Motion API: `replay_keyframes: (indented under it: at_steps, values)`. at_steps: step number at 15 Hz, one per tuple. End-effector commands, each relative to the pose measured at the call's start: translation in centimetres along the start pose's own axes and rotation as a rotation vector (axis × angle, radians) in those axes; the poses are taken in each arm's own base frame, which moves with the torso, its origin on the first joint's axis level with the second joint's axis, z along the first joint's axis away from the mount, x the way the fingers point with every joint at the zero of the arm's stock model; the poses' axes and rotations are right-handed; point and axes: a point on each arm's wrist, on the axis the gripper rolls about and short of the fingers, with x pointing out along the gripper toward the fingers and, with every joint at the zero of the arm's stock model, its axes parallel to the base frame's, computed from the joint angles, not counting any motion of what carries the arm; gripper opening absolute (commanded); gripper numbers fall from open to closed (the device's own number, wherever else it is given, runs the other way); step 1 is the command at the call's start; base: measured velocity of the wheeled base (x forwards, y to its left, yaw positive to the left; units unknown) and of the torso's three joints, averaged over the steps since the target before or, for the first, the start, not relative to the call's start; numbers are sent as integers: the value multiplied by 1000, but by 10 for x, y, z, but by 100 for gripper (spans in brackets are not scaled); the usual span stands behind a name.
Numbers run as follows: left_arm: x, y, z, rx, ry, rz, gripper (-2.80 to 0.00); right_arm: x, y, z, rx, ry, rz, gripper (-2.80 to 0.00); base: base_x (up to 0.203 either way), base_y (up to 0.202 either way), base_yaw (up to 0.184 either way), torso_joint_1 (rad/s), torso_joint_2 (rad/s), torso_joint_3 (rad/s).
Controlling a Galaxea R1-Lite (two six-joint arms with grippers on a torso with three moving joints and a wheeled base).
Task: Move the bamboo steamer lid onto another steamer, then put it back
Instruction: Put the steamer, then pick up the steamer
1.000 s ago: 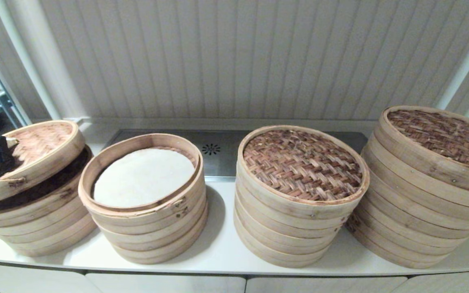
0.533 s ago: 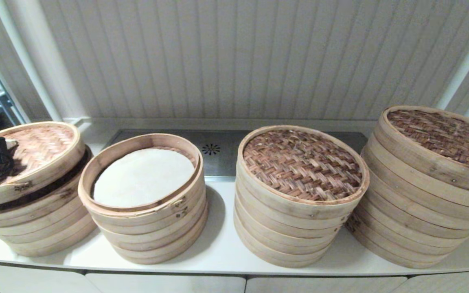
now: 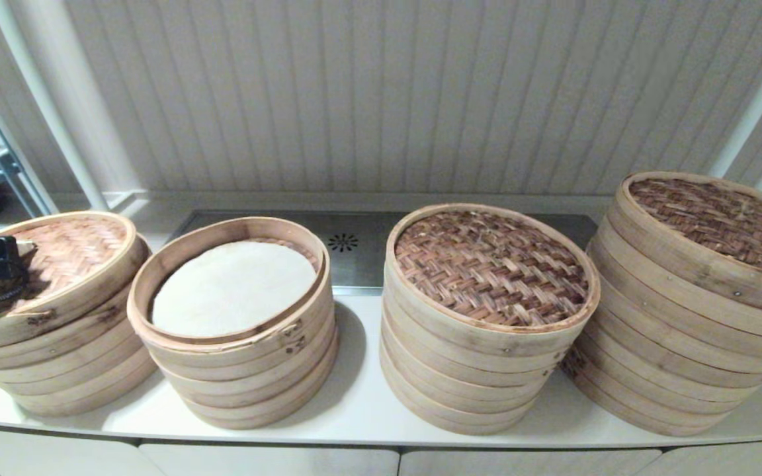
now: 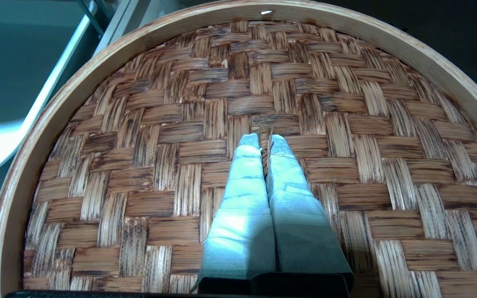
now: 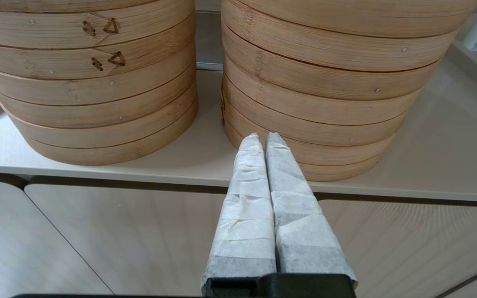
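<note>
The woven bamboo steamer lid (image 3: 73,254) lies nearly level on the leftmost steamer stack (image 3: 57,360). At the far left of the head view, my left gripper (image 3: 22,250) is over the lid's middle. In the left wrist view the left gripper (image 4: 264,140) is shut on the lid's small twisted handle loop (image 4: 264,133), with the lid's weave (image 4: 346,124) filling the view. Beside that stack, the second steamer (image 3: 232,287) stands uncovered and shows a white liner. My right gripper (image 5: 264,138) is shut and empty, low in front of the counter edge, out of the head view.
Two taller lidded steamer stacks stand to the right, one at centre-right (image 3: 490,264) and one at the far right (image 3: 712,218). A steel drain plate (image 3: 342,242) lies behind them. The white counter's front edge (image 5: 97,171) runs just below the stacks.
The lid was tilted above the leftmost stack with a dark gap under it. It has come down and levelled, and the gap has closed. The left gripper sank with it.
</note>
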Motion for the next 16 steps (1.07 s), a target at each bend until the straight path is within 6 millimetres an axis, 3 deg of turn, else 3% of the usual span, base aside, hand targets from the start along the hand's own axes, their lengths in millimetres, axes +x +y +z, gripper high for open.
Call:
replay_keyframes:
  at_steps: [1,10,11,13,16]
  values:
    - [2,0,-3,-2,7,-3,-280,0,0,0,0,-2,0,-280,0,0,0,0,0,0]
    - [2,-1,-12,-2,34,-6,-280,0,0,0,0,-3,0,-280,0,0,0,0,0,0]
    - [1,-1,-8,1,18,-7,0,0,0,0,0,-3,0,-280,0,0,0,0,0,0]
    - [-5,-2,0,9,-22,-5,0,0,0,0,0,-3,0,-280,0,0,0,0,0,0]
    - [-33,-8,21,27,-107,-16,0,0,0,0,0,-3,0,-280,0,0,0,0,0,0]
